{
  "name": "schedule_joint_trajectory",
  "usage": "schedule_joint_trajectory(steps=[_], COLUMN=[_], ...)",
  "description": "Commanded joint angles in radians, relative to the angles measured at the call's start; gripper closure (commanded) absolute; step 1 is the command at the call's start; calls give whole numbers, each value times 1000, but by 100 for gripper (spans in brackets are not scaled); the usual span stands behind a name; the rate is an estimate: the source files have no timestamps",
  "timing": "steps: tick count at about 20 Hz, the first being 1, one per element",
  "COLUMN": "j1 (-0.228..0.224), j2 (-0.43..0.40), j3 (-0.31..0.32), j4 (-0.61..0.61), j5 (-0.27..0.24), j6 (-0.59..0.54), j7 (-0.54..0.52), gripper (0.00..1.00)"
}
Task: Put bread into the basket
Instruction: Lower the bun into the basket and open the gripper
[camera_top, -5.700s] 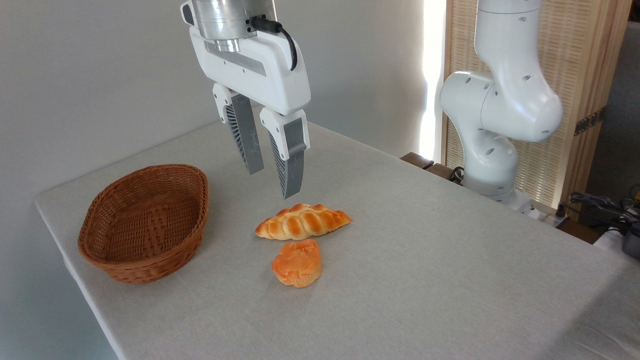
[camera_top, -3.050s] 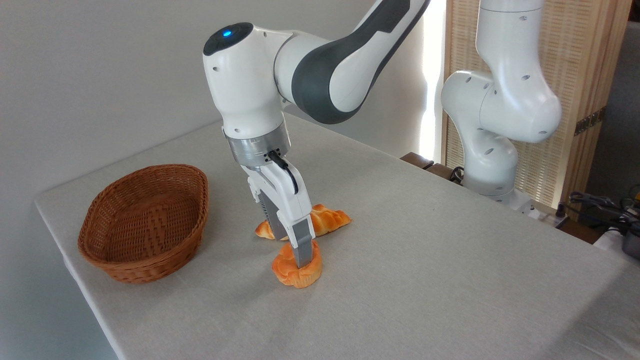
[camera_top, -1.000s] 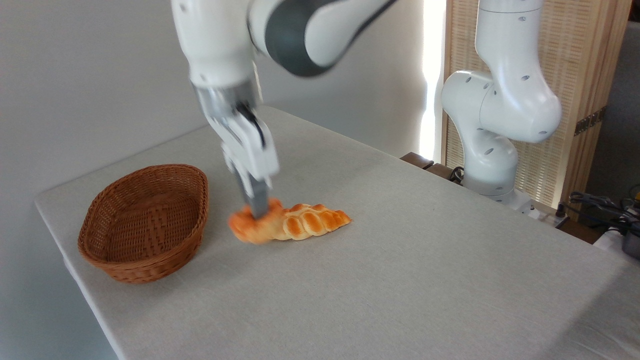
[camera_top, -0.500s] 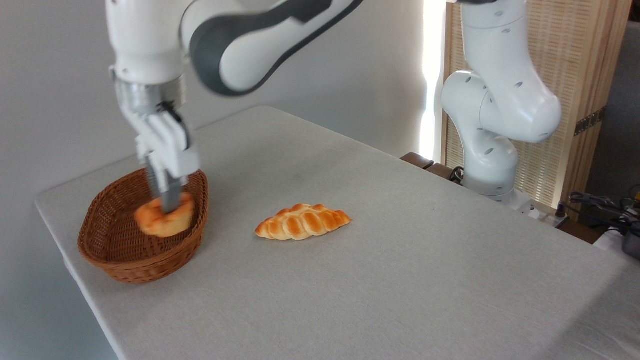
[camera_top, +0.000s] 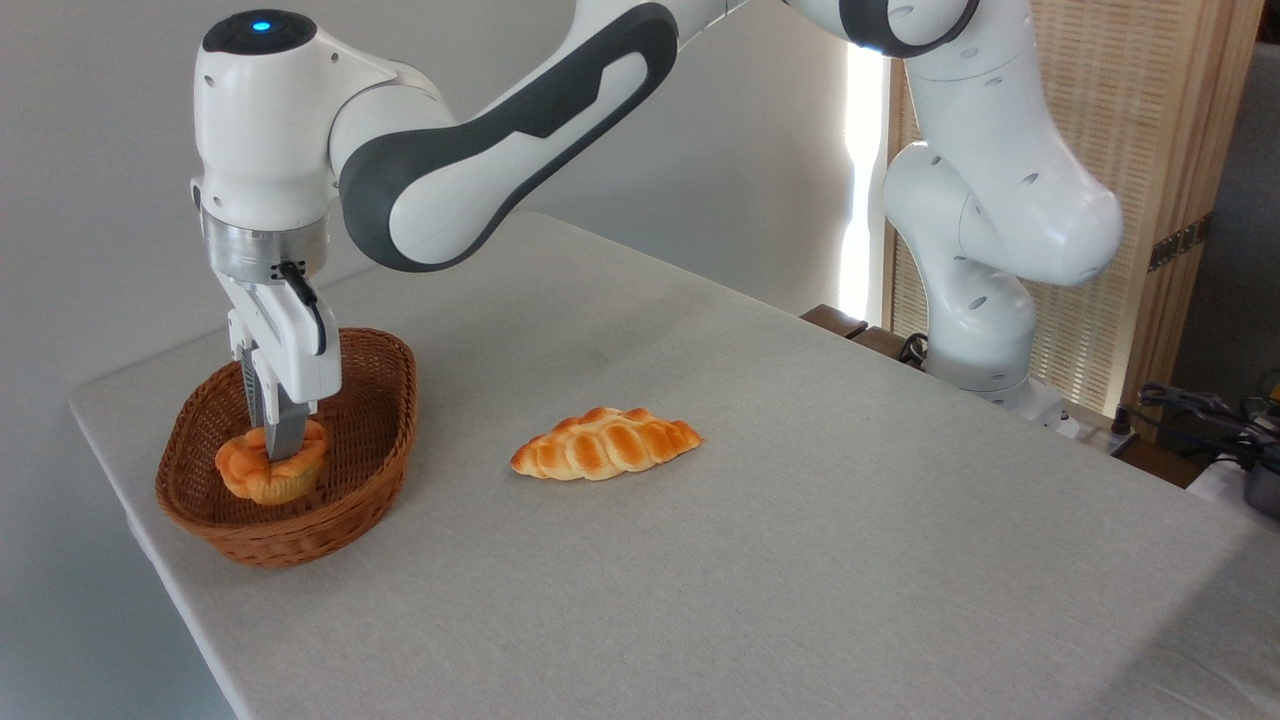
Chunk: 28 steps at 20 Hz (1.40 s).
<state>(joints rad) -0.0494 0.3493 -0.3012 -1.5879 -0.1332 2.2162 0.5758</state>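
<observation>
Orange bread (camera_top: 268, 476) upright, swirled top up, clamped by gripper (camera_top: 280, 452) inside wicker basket (camera_top: 372, 437).

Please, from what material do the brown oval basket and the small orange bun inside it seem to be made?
The brown oval woven basket looks like wicker or rattan: matte strands interlaced in visible rows along its walls. The small lumpy orange bun, held by the gripper, has a smooth, evenly coloured, slightly glossy surface, which suggests foam or soft plastic rather than real bread, though the look alone cannot confirm that.

Bread (camera_top: 262, 472) pinched in jaws inside basket (camera_top: 370, 470) — braided loaf (camera_top: 605, 444) apart
</observation>
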Motion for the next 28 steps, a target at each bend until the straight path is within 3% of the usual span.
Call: schedule_joint_trajectory(steps=[1, 12, 17, 23, 26, 28], j1=[5, 11, 23, 26, 22, 16], j2=[11, -7, -81, -199, -272, -300], j3=[-10, -10, 19, 126, 232, 275], j4=[9, 11, 25, 25, 25, 25], j5=[27, 27, 26, 29, 27, 27], j6=[10, -1, -151, -298, -439, -493], j7=[-10, -14, -14, 1, 187, 231], gripper=[0, 0, 0, 0, 0, 0])
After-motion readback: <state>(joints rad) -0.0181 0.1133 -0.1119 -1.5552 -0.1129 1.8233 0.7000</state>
